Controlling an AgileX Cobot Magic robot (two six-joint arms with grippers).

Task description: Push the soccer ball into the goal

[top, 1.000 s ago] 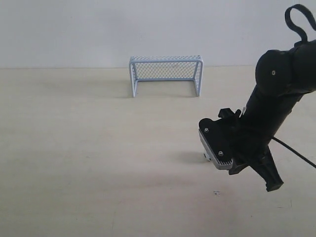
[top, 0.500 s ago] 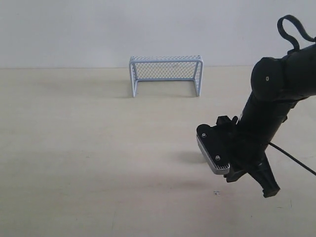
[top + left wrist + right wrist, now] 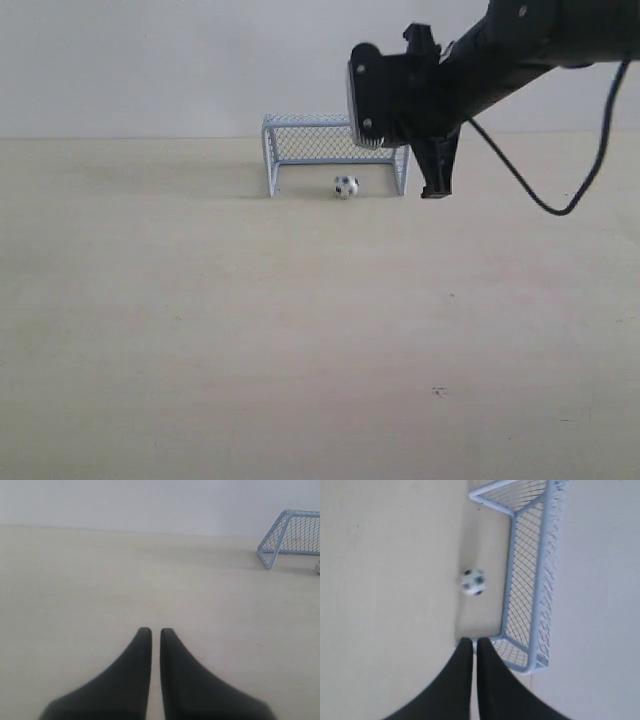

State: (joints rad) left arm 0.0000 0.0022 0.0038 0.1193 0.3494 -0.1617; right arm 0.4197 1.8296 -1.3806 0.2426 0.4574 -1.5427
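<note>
The soccer ball [image 3: 346, 186] rests on the table at the mouth of the goal [image 3: 335, 123], between its two posts and nearer the right one. I cannot tell whether it is fully inside. My right gripper [image 3: 436, 190] hangs shut and empty just right of the right post, apart from the ball. In the right wrist view the ball [image 3: 472, 582] lies ahead of the shut gripper [image 3: 473, 641], beside the goal [image 3: 540, 580]. My left gripper [image 3: 156, 630] is shut on nothing, well above bare table, far from the goal [image 3: 280, 535]. It is out of the exterior view.
The pale wooden table [image 3: 200, 320] runs back to a white wall [image 3: 150, 60] right behind the goal. The right arm [image 3: 500, 50] and its cable [image 3: 560, 205] reach in from the upper right.
My right arm has swung from the front right of the table up to the goal's right post. The ball, hidden before, now lies at the goal's mouth.
</note>
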